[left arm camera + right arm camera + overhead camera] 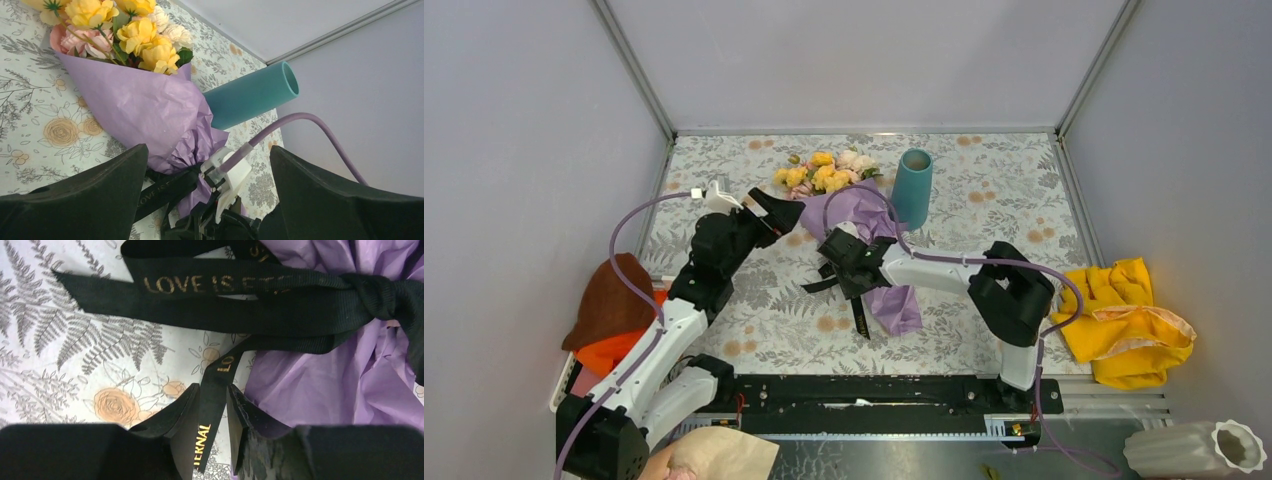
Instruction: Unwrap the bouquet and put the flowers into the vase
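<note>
Bouquet (856,208) lies mid-table (769,305), blooms toward the far edge, just beside the upright vase (913,188). Left gripper (776,212) gapes wide beside it. Right gripper (214,401) is slightly parted around the black ribbon (280,295) tail.

Pale grey walls (524,150), floral-patterned tabletop (999,225)

The bouquet (145,107) paper is crinkled and matt; the ribbon (150,300) is ribbed black cloth; the vase (250,97) is smooth and matt.
</note>
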Robot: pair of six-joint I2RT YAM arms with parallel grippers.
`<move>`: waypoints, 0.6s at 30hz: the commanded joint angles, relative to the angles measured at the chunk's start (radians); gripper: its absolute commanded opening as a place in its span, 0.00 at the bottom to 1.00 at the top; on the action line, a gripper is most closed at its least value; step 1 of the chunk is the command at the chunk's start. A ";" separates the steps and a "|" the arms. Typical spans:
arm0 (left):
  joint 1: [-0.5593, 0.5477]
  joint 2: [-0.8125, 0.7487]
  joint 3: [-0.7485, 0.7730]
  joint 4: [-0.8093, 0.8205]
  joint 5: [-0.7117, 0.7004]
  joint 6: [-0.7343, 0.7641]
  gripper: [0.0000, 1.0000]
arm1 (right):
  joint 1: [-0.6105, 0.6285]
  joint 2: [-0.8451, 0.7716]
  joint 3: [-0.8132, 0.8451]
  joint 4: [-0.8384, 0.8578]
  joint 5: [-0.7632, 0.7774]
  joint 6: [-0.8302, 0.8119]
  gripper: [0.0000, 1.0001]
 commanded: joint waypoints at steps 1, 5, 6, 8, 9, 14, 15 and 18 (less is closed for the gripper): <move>-0.001 -0.022 -0.028 0.008 -0.042 0.042 0.99 | 0.001 0.036 0.083 -0.058 0.088 0.056 0.34; -0.001 -0.040 -0.059 0.035 -0.064 0.038 0.99 | 0.000 0.086 0.134 -0.074 0.115 0.059 0.34; -0.001 -0.047 -0.067 0.042 -0.064 0.035 0.99 | 0.001 0.102 0.151 -0.084 0.124 0.061 0.34; -0.001 -0.057 -0.080 0.055 -0.057 0.034 0.99 | 0.001 0.130 0.181 -0.107 0.147 0.071 0.34; -0.001 -0.060 -0.086 0.055 -0.055 0.035 0.99 | 0.001 0.143 0.191 -0.118 0.159 0.076 0.34; -0.001 -0.088 -0.109 0.057 -0.059 0.051 0.99 | 0.001 0.176 0.202 -0.154 0.223 0.107 0.28; -0.001 -0.092 -0.114 0.064 -0.053 0.059 0.99 | 0.000 0.181 0.202 -0.157 0.230 0.111 0.26; -0.001 -0.101 -0.121 0.077 -0.040 0.080 0.99 | 0.001 0.197 0.202 -0.168 0.244 0.122 0.22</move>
